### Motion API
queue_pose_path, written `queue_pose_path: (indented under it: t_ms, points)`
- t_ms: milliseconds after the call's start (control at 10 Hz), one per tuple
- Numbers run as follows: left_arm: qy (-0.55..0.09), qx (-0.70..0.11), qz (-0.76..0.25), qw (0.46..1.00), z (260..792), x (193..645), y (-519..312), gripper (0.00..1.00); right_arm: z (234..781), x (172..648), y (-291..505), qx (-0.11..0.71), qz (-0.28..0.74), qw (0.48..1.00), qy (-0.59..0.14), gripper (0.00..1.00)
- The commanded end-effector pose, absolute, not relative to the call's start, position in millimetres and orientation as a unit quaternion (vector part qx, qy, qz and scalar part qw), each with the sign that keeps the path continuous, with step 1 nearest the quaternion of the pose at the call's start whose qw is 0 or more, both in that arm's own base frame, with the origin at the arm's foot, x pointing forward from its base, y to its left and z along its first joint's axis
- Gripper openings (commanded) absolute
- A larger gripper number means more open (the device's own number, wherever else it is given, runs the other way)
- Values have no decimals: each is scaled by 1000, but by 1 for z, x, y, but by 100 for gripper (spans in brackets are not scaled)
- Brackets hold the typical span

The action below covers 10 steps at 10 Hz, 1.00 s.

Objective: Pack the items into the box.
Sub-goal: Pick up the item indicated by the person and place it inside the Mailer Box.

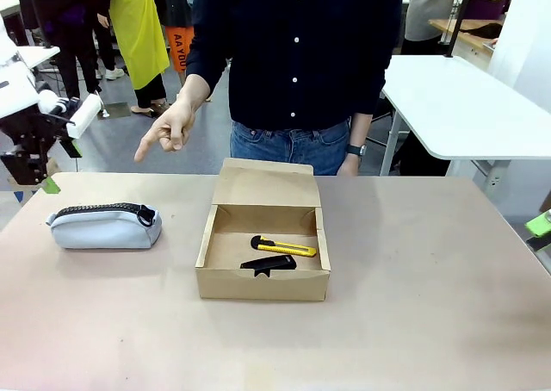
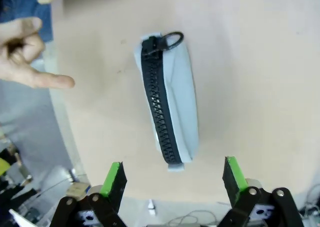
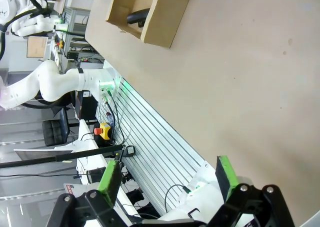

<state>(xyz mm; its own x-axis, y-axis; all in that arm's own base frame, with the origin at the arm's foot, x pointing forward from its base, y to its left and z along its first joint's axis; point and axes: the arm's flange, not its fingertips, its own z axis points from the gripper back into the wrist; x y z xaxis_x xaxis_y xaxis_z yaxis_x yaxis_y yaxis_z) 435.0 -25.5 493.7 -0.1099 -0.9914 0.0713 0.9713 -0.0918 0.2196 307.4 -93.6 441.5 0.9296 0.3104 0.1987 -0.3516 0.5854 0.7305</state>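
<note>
The left gripper (image 2: 172, 174) is found with its jaws wide apart and nothing held between them. The pouch (image 2: 180, 97) is seen straight ahead of its fingers, lying on the table (image 2: 260, 62) and apart from both green pads. The zipper (image 2: 157, 107) runs lengthwise away from the gripper, with the pull ring (image 2: 172, 39) at the far end. A person's hand (image 2: 27, 57) is noted farther ahead and off to one side of the pouch. Its index finger is extended toward the pouch and no contact is made.

The right gripper (image 3: 167, 179) is likewise found wide apart and empty. It is held at the table's edge. The box (image 3: 160, 17) is seen far ahead of its fingers, well apart from them.

The box is recorded as open, its lid flap (image 1: 265, 184) raised on the person's side. The knife (image 1: 284, 246) and the tool (image 1: 269, 263) are seen lying on its floor, the knife just behind the tool. Whether the two touch cannot be told. The pouch is recorded outside the box, on the left gripper's side and well apart from the right gripper.
</note>
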Motion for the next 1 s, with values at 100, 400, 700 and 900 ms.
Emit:
queue_pose_path:
  t_ms: [100,400,700,900]
  points:
    - [-134,26,-722,678,475,454,-15,100,442,307,-98,413,196,889,-23,100]
    - [-99,-6,-733,672,446,494,-6,100,442,307,-98,413,196,889,-23,100]
    - [-61,-54,-723,686,400,514,-7,100,442,307,-98,413,196,889,-23,100]
    - [-44,-77,-713,696,369,513,-12,100,442,307,-98,413,196,889,-23,100]
